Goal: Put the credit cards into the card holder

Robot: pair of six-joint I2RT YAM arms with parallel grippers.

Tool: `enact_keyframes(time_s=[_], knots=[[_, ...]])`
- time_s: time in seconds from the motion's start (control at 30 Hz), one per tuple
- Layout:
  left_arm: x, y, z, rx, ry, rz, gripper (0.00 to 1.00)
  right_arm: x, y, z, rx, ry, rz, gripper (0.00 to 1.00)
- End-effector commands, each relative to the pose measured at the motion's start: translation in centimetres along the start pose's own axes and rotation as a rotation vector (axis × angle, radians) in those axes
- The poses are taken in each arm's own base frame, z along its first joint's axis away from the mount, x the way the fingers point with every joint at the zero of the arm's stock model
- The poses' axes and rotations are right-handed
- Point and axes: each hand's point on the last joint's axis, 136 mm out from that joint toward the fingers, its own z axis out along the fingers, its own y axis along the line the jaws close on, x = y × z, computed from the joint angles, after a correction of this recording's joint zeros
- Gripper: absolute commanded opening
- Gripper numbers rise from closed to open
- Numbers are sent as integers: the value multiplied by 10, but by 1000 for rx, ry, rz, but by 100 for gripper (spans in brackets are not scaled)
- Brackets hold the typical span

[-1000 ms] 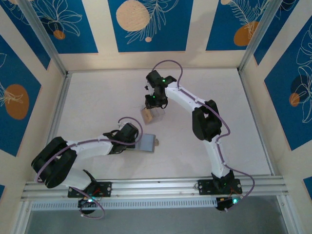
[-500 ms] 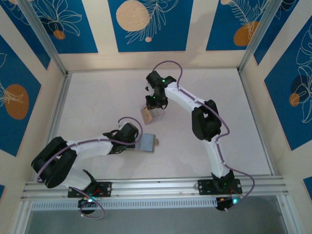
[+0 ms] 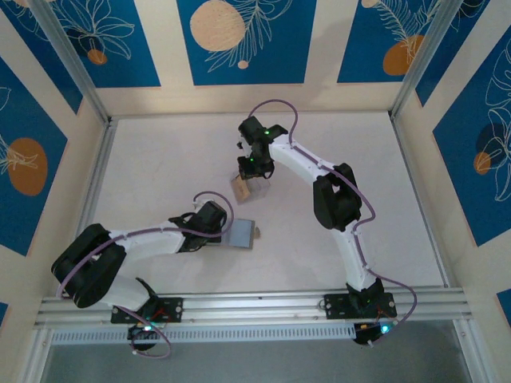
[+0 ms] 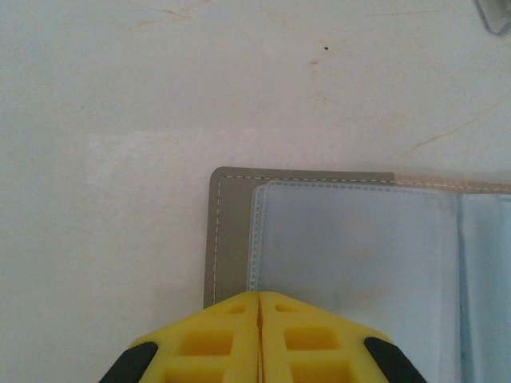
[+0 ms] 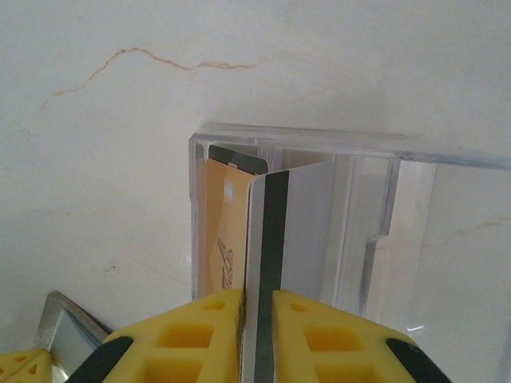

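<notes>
Yellow fingers of the right gripper [image 5: 257, 294] are parted around a pale credit card [image 5: 299, 211] with a dark stripe. The card stands on edge and reaches forward from the tips into the clear case [image 5: 383, 199]. Just left of it, a tan credit card [image 5: 222, 235] stands in the same case. The left gripper [image 4: 259, 297] has its jaws pressed together, tips at the near edge of the open card holder [image 4: 343, 239]. The holder lies flat on the table [image 4: 120, 104] ahead of them; whether they pinch it cannot be told.

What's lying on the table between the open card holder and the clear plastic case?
Nothing: in the top view the stretch of table between the card holder and the clear case is bare.
</notes>
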Motion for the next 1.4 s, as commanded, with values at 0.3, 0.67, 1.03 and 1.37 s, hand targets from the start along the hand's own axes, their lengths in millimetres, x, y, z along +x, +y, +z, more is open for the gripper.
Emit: enact_keyframes(time_s=[0.3,0.67,1.03,1.37], knots=[[43,13,11,-27,165,15,7,3,-17,1,24,26,21,21],[44,11,12,-22,171,12,7,4,-21,-3,-45,28,61,24],[45,10,13,-20,175,12,7,6,-22,-1,-111,44,92,26],[45,10,13,-19,175,10,6,6,-26,-4,-96,37,98,25]])
